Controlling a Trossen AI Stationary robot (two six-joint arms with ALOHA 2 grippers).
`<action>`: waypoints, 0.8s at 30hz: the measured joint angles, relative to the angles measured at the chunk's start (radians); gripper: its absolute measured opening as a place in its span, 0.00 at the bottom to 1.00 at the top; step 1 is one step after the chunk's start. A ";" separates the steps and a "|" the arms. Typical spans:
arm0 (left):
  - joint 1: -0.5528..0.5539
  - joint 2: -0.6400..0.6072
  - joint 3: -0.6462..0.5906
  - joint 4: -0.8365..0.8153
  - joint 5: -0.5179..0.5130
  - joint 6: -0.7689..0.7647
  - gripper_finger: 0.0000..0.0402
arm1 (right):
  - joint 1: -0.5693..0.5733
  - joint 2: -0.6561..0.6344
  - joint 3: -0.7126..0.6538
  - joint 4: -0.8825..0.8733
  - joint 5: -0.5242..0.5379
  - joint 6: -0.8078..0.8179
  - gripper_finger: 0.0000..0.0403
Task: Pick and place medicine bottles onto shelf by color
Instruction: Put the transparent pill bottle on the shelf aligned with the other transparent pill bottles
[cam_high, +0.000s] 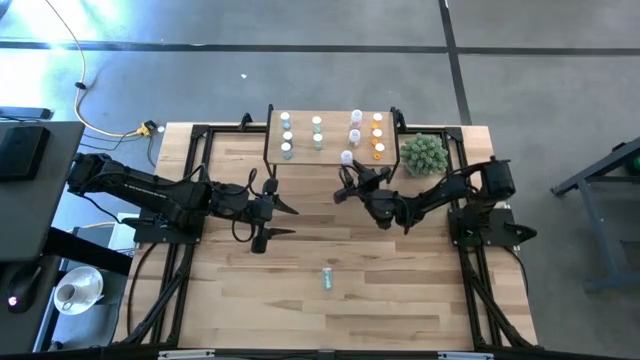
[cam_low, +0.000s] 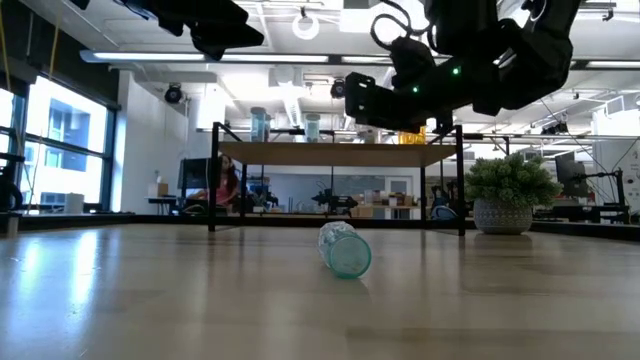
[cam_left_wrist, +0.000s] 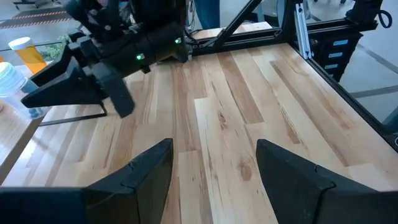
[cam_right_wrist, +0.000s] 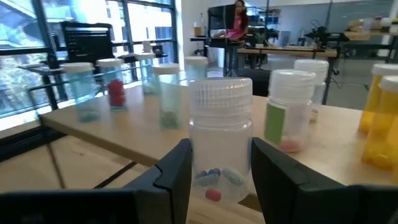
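The shelf stands at the table's far edge and carries bottles in columns: blue, green, white and orange. My right gripper is at the shelf's near edge, shut on a clear bottle with a white cap, which also shows in the high view. A green bottle lies on its side on the table, near the middle; it also shows in the low view. My left gripper is open and empty above the table, left of centre. My right gripper pinches the clear bottle's lower body between its two fingers, one on each side. The fingers come level from the table's near side. The bottle stands upright at the shelf's near edge; I cannot tell whether its bottom rests on the board.
A spiky green plant in a pot stands just right of the shelf, close to my right arm. Black frame rails run along the table's sides. A person shows in the room beyond.
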 joint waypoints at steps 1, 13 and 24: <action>0.000 0.000 0.000 0.000 0.000 0.000 0.54 | -0.006 0.000 0.000 -0.004 0.000 0.010 0.32; 0.000 0.000 0.000 0.000 0.000 0.000 0.54 | -0.033 -0.001 0.000 -0.034 0.040 0.019 0.32; 0.000 0.000 0.000 0.000 0.000 0.000 0.54 | -0.060 -0.002 0.000 -0.060 0.060 0.046 0.32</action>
